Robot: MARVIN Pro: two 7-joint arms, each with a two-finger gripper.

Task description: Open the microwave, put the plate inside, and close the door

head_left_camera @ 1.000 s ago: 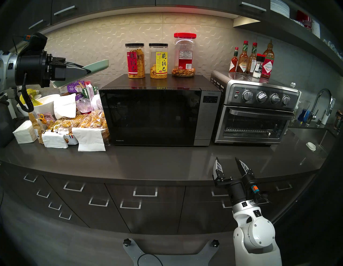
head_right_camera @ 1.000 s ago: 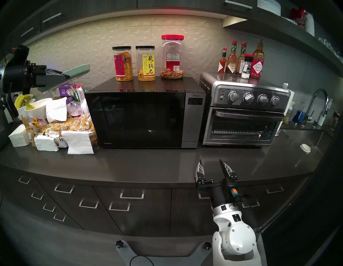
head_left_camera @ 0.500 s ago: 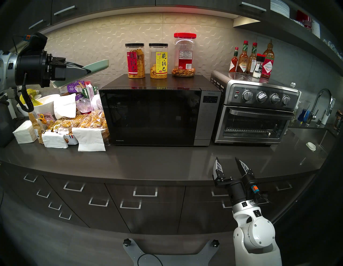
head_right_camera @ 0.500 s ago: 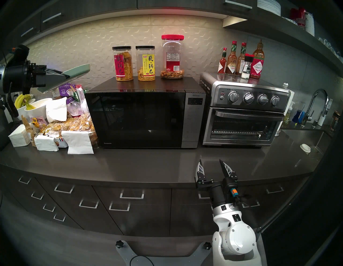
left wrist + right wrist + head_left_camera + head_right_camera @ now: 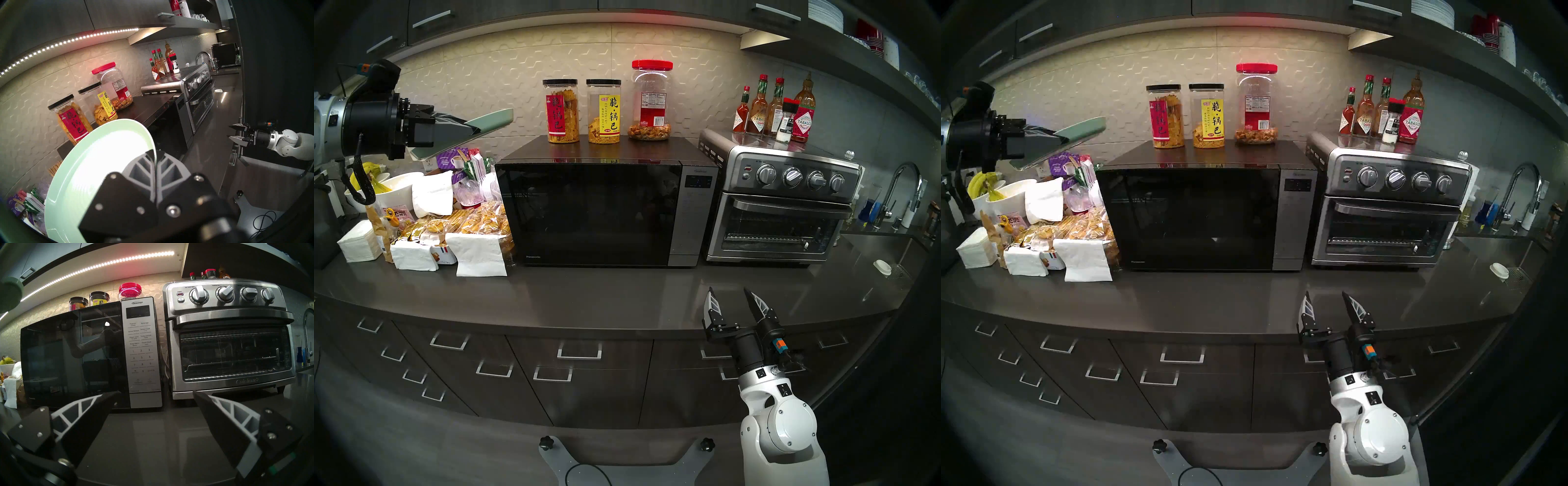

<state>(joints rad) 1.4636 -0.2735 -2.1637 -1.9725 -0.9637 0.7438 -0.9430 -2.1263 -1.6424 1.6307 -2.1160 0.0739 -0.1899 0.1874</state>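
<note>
A: Nearest the camera: right gripper, fingers spread wide, nothing between them, hovering over the front edge of the counter. Pointing forward, roughly level

B: Bearing to target?

A: Straight ahead and slightly left: silver control panel of the microwave. Door fully shut, dark glass flush with the panel. Wide across, apparently hinged at the far left, so free edge next to the panel, on the right gripper's side

B: Toaster oven?

A: Just beside the microwave on its right, ahead and to the right of the same gripper. Not the target

B: Other arm?

A: Left gripper pressed together on the rim of the plate. Plate pale green, tilted, raised clear of the counter, above the snack packets and left of the microwave's upper corner, not touching it

B: Judgement?

A: Opening not yet begun. Right gripper nearer the panel and the door's free edge, and unladen; likely the one to open. Release control too small to single out. Jars on top unaffected
</note>
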